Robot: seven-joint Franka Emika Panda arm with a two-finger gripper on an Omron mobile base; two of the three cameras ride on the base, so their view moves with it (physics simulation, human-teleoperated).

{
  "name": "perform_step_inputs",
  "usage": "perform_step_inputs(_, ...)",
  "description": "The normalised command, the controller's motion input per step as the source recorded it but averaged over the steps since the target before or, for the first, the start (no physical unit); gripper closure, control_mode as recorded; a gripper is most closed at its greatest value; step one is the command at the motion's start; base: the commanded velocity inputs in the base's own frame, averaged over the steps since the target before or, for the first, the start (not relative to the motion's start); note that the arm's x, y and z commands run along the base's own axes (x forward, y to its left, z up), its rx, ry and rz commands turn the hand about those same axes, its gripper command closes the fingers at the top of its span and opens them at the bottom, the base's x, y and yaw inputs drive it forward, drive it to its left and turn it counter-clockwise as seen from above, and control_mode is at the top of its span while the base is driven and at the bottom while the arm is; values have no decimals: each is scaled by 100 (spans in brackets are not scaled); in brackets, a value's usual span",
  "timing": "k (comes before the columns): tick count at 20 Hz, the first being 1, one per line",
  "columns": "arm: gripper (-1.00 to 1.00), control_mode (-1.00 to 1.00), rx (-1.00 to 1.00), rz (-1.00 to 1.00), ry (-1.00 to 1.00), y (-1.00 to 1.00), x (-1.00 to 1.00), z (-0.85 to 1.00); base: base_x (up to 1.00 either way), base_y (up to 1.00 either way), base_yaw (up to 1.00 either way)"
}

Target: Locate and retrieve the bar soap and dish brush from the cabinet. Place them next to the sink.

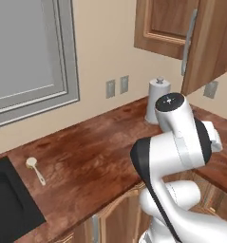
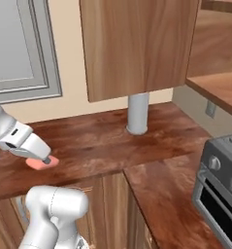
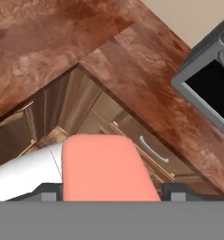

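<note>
My gripper is shut on the bar soap, a salmon-pink bar held up in the air in front of the wooden counter. In the hand view the bar soap sits between the two dark fingertips, with the gripper looking down at the counter corner. The dish brush, cream with a round head, lies on the counter beside the black sink. The brown wall cabinet hangs at the upper right with its door swung open.
A paper towel roll stands against the wall under the cabinet. A toaster oven sits on the right part of the counter. Two wall outlets and a window are behind the counter. Lower cabinets with a silver handle are below.
</note>
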Motion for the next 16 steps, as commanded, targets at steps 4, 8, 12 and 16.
perform_step_inputs(4,100,100,0,0,0,0,0,0,-31,66,32)
perform_step_inputs(8,100,100,0,0,0,0,0,0,-21,72,27)
perform_step_inputs(12,100,100,0,0,0,0,0,0,0,55,20)
perform_step_inputs(16,100,100,0,0,0,0,0,0,0,40,20)
